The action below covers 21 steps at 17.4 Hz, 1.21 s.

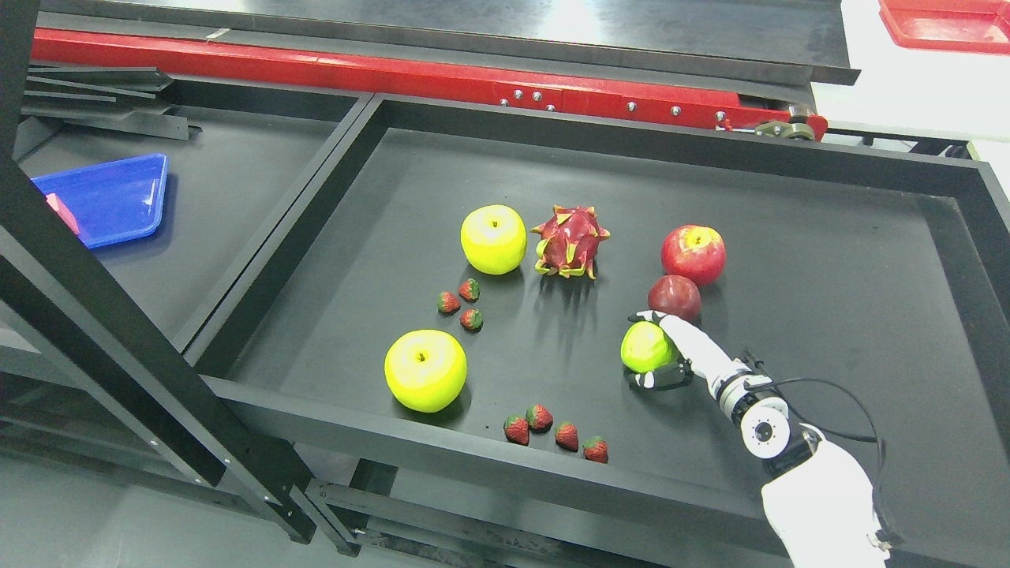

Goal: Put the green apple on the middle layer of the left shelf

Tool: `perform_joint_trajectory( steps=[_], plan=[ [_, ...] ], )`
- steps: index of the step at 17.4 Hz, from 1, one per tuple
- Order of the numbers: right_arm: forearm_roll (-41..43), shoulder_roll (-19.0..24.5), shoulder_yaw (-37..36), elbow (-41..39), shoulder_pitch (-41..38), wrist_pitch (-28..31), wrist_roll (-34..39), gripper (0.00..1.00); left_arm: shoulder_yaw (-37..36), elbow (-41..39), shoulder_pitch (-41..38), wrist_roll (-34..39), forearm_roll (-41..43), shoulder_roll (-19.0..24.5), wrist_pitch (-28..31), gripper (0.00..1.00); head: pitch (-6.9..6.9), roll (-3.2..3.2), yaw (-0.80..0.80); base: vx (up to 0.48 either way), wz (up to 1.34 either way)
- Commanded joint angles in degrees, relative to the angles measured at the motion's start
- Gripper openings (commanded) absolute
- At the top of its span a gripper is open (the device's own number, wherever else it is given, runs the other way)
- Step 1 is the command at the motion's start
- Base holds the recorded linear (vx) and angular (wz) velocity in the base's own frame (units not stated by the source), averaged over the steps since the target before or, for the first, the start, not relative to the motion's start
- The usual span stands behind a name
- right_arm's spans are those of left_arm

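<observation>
Reaching in from the near right, the right robot hand (pixel 661 351) wraps its fingers (pixel 661 380) around a small green apple (pixel 643 345) resting on the black tray (pixel 789 268). Four strawberries (pixel 555 431) lie by the near rim, left of the hand. Farther left sits a large yellow-green apple (pixel 425 370). Just beyond the hand are two red apples (pixel 684 272). Three more strawberries (pixel 462 303), another yellow-green apple (pixel 493 239) and a dragon fruit (pixel 570 241) lie farther back. A blue tray (pixel 118 197) sits far left.
</observation>
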<state>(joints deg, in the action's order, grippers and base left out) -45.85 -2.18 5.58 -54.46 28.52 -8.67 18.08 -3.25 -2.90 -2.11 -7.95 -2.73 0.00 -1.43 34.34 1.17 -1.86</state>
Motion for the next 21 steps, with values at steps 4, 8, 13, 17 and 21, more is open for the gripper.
perform_joint_trajectory(
  steps=[4, 8, 13, 17, 21],
  plan=[
    [5.8, -0.9, -2.1, -6.6, -0.8, -0.2, 0.5, 1.00, 0.0, 0.0, 0.0, -0.1, 0.0, 1.0, -0.1, 1.00, 0.00, 0.00, 0.00, 0.000, 0.00],
    [16.0, -1.1, -5.3, -12.6, -0.8, -0.4, 0.1, 1.00, 0.0, 0.1, 0.0, -0.1, 0.0, 1.0, -0.1, 1.00, 0.00, 0.00, 0.00, 0.000, 0.00],
    [31.2, -2.7, -9.3, -18.7, -5.6, -7.7, 0.6, 1.00, 0.0, 0.0, 0.0, 0.0, 0.0, 1.0, -0.1, 1.00, 0.00, 0.00, 0.00, 0.000, 0.00],
    [36.1, 1.2, -15.2, -29.1, -14.1, -7.9, 0.4, 1.00, 0.1, 0.0, 0.0, 0.0, 0.0, 1.0, 0.0, 1.00, 0.00, 0.00, 0.00, 0.000, 0.00],
    [38.0, 1.2, -17.5, -34.7, -19.5, -7.6, -2.3, 1.00, 0.0, 0.0, 0.0, -0.1, 0.0, 1.0, 0.0, 1.00, 0.00, 0.00, 0.00, 0.000, 0.00]
  ],
)
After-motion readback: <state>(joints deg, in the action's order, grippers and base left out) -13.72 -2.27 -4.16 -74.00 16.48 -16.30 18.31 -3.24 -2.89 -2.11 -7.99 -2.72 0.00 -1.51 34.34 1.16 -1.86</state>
